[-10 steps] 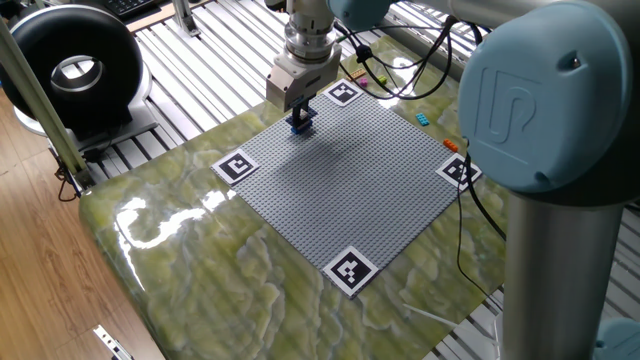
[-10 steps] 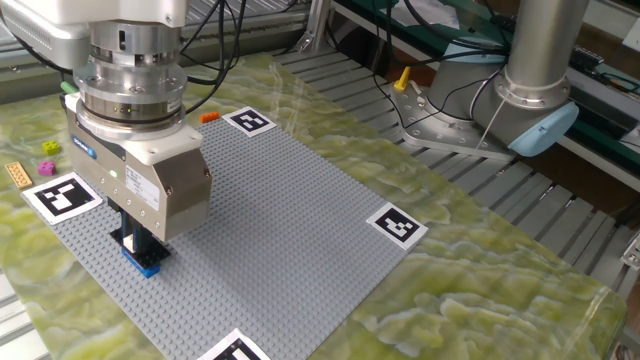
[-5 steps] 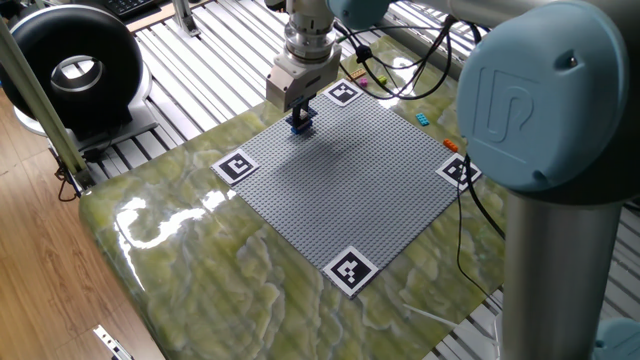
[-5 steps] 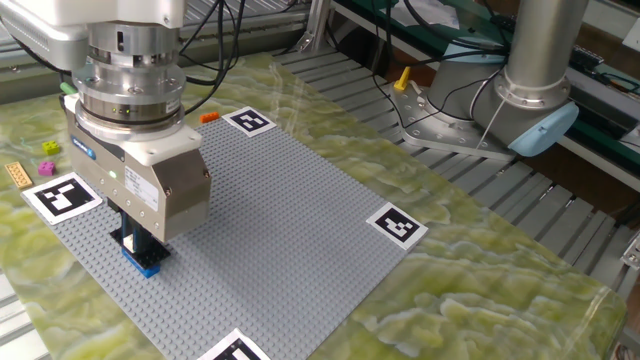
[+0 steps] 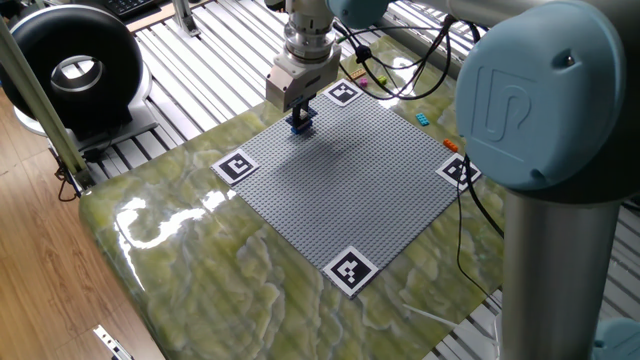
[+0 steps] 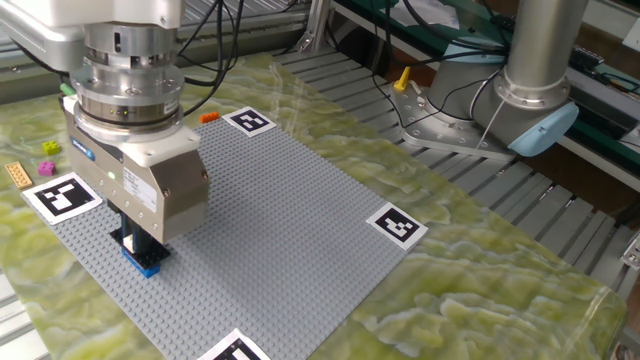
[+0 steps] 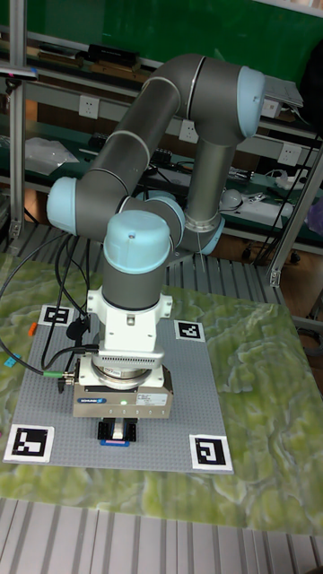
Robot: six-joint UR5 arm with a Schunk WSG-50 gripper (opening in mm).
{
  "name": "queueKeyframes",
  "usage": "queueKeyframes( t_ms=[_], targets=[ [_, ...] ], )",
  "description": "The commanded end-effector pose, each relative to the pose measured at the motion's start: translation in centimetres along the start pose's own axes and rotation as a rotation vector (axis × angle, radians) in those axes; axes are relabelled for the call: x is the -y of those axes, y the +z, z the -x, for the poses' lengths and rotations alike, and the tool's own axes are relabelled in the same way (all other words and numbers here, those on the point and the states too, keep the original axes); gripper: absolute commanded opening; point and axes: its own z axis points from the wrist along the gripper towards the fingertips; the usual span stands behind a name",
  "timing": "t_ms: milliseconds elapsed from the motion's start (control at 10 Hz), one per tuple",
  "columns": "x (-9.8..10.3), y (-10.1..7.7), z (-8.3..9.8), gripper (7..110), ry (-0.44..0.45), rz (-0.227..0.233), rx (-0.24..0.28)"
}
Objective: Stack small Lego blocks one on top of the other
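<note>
My gripper (image 6: 138,248) stands low over the near-left part of the grey baseplate (image 6: 300,220), its black fingers shut on a dark blue small Lego block (image 6: 143,262) that rests on the plate. In one fixed view the gripper (image 5: 301,122) is at the plate's far-left edge, with the blue block (image 5: 301,127) under it. In the tall view the gripper (image 7: 117,432) hides most of the block, with a strip of blue and magenta (image 7: 115,441) showing below the fingers. Loose blocks lie off the plate: magenta (image 6: 49,147), tan (image 6: 18,174), orange (image 6: 209,117).
Black-and-white marker squares (image 6: 397,226) sit at the baseplate's corners. Cyan (image 5: 424,119) and orange (image 5: 451,145) blocks lie beside the plate's far right edge. Cables (image 5: 400,85) trail behind the plate. The arm's base (image 6: 535,90) stands past the table's right edge.
</note>
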Motion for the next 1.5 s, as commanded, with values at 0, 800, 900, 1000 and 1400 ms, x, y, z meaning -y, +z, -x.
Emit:
queueKeyframes(
  t_ms=[0, 800, 900, 1000, 1400],
  targets=[
    [0.2, -0.4, 0.5, 7, 0.020, -0.035, 0.015],
    [-0.4, -0.5, 0.1, 7, 0.020, -0.031, -0.014],
    [-0.1, -0.9, 0.0, 7, 0.001, -0.030, -0.022],
    [0.0, -1.1, -0.1, 7, -0.015, -0.023, -0.033],
    [-0.5, -0.7, 0.4, 7, -0.043, -0.019, -0.014]
  ],
)
